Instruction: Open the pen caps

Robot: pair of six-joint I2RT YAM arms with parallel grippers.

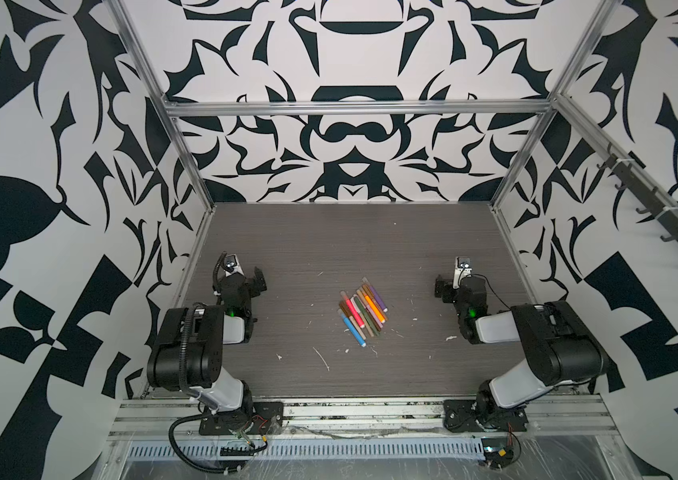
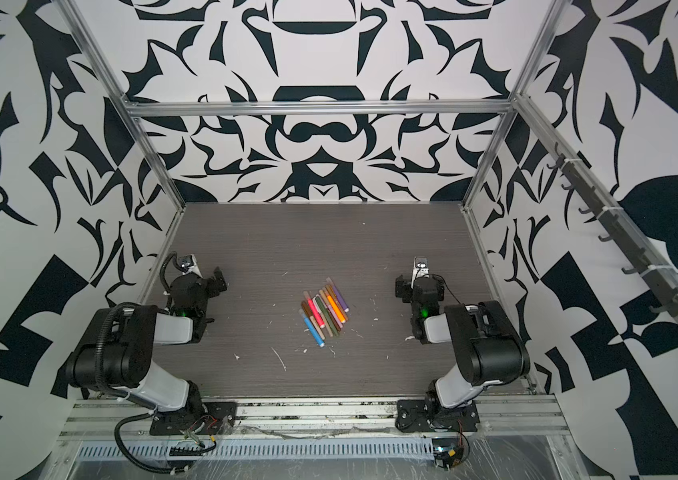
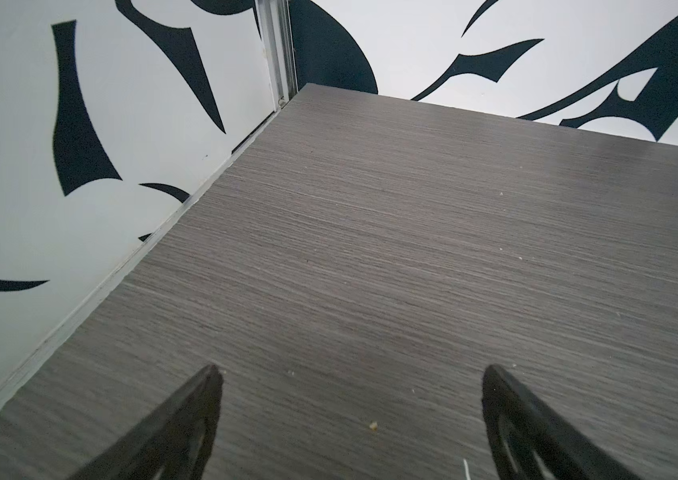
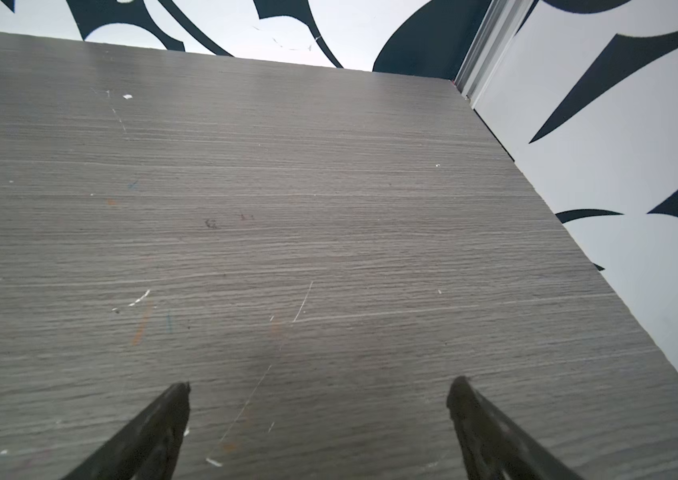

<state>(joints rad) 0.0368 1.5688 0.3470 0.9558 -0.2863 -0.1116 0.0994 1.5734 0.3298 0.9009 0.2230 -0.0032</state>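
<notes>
Several pens (image 1: 364,309) (image 2: 325,311) lie bunched side by side at the middle of the dark wood-grain table, among them purple, orange, pink-red, blue, brown and olive ones. They are too small for me to tell the pen caps from the bodies. My left gripper (image 1: 259,277) (image 2: 217,281) hovers far to the left of the pile, open and empty. My right gripper (image 1: 440,286) (image 2: 400,287) hovers far to the right, also open and empty. Each wrist view shows only bare table between the spread fingertips of the left gripper (image 3: 352,372) and the right gripper (image 4: 322,388); the pens are out of those views.
White flecks (image 1: 322,359) are scattered over the table (image 1: 308,249). Patterned walls and aluminium posts (image 1: 187,158) enclose it on three sides. Both arm bases (image 1: 241,415) (image 1: 483,411) sit on the front rail.
</notes>
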